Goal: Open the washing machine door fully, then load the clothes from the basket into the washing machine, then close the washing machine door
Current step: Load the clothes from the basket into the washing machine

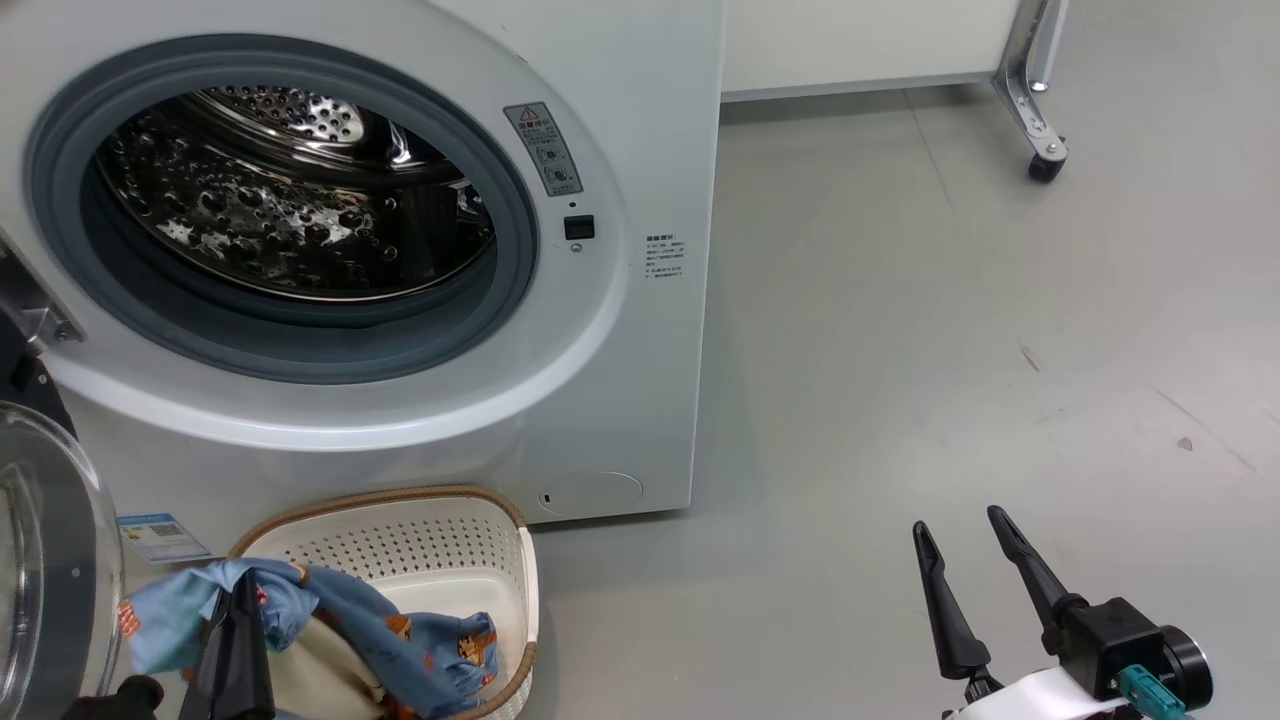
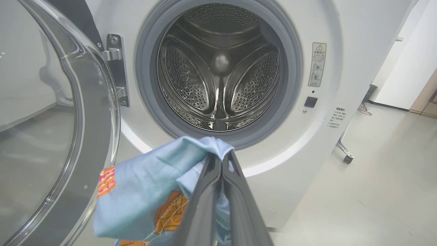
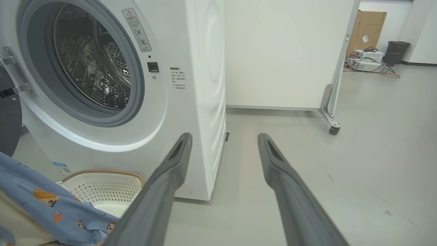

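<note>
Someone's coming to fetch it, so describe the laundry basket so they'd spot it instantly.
Find the big white washing machine. On the floor below its open drum sits the basket: cream perforated plastic with a brown woven-look rim, holding blue printed clothes.

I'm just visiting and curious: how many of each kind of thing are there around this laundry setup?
washing machine: 1
washing machine door, open: 1
basket: 1
clothes: 1 blue printed bundle; separate pieces cannot be told apart
grippers: 2, left gripper shut on the clothes, right gripper open
Total: 6
</note>
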### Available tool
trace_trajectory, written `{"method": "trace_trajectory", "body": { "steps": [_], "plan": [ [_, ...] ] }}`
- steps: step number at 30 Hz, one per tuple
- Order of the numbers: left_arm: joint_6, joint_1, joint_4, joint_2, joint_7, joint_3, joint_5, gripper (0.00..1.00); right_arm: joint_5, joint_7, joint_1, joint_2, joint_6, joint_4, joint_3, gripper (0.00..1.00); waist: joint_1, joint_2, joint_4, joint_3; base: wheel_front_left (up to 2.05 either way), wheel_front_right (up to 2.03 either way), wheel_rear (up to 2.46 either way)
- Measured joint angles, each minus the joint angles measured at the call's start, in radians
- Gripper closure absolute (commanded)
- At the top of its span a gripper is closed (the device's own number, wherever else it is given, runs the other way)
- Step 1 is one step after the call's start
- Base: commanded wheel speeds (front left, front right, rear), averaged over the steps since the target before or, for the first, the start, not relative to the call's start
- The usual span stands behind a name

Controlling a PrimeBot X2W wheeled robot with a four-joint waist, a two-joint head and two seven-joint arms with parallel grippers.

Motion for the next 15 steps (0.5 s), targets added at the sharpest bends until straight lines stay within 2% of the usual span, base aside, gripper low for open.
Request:
{"method": "trace_trajectory", "body": {
  "steps": [6, 15],
  "plan": [
    [-0.002, -0.074, 0.003, 0.023, 0.000, 0.015, 0.009, 1.00, 0.000, 0.000, -0.006, 0.001, 0.000, -0.020, 0.016, 0.00, 0.0000, 0.0000, -0.035, 0.046, 0.00, 0.00, 0.00],
    [0.002, -0.279, 0.046, 0.126, 0.064, 0.085, 0.010, 1.00, 0.031, 0.000, -0.055, 0.002, -0.002, -0.045, 0.064, 0.00, 0.0000, 0.0000, -0.103, 0.147, 0.00, 0.00, 0.00]
  ]
}}
